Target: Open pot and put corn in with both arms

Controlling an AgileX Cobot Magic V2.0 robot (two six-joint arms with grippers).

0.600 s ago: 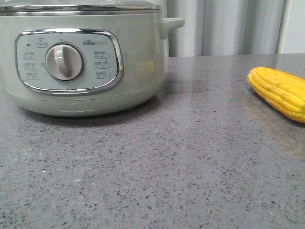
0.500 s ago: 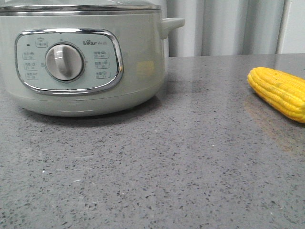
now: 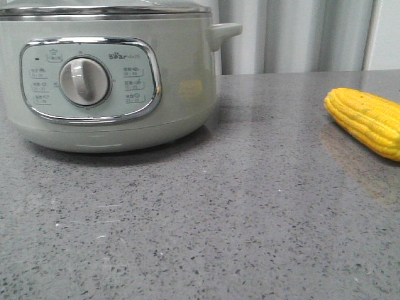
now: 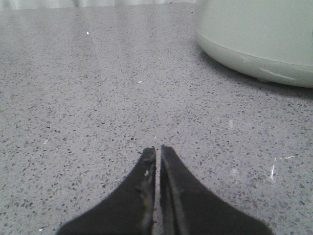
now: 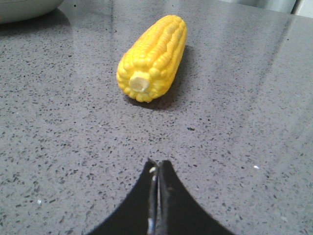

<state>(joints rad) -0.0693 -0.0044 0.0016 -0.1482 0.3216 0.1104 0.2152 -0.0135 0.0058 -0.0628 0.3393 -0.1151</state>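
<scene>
The pale green pot [image 3: 106, 81] stands at the back left of the grey table, with its lid on, its dial panel facing me and a small side handle [image 3: 224, 31]. Its lower wall shows in the left wrist view [image 4: 254, 39]. The yellow corn [image 3: 369, 122] lies on the table at the right edge; it also shows in the right wrist view [image 5: 154, 56], end-on. My left gripper [image 4: 157, 152] is shut and empty, low over bare table beside the pot. My right gripper [image 5: 158, 165] is shut and empty, a short way in front of the corn.
The speckled grey table [image 3: 219, 219] spreads across the foreground. A pale curtain [image 3: 294, 34] hangs behind the table's far edge. Neither arm shows in the front view.
</scene>
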